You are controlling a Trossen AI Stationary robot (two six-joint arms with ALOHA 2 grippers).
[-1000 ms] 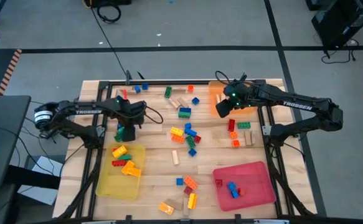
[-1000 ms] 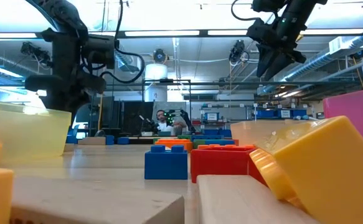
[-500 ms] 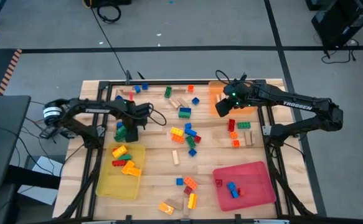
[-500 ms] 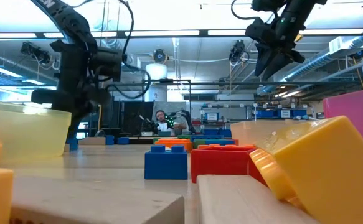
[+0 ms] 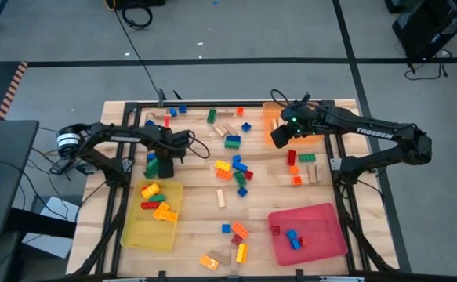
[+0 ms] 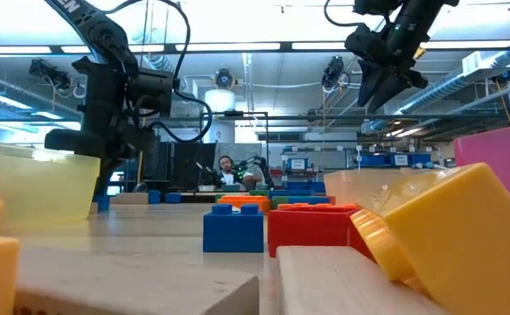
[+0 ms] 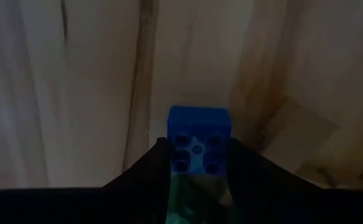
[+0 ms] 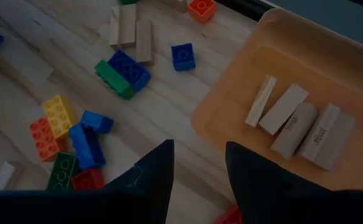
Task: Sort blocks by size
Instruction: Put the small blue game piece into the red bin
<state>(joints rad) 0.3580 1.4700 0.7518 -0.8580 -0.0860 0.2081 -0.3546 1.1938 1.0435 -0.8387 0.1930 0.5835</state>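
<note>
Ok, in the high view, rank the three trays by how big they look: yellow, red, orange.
1. Red tray, largest, though only slightly.
2. Yellow tray, nearly the same as the red; too close to call firmly.
3. Orange tray, looks smallest, but the right arm covers much of it, so unsure.

Three trays lie on the tabletop (image 5: 193, 205): one yellow tray (image 5: 138, 235), one orange tray (image 5: 272, 114), one red tray (image 5: 322, 231). Five wooden blocks (image 8: 296, 124) sit in the orange tray.

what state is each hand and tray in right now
left hand: closing around a blue block
right hand: open, empty, above the table
orange tray: five wooden blocks inside
yellow tray: several blocks inside
red tray: few blocks inside
</note>
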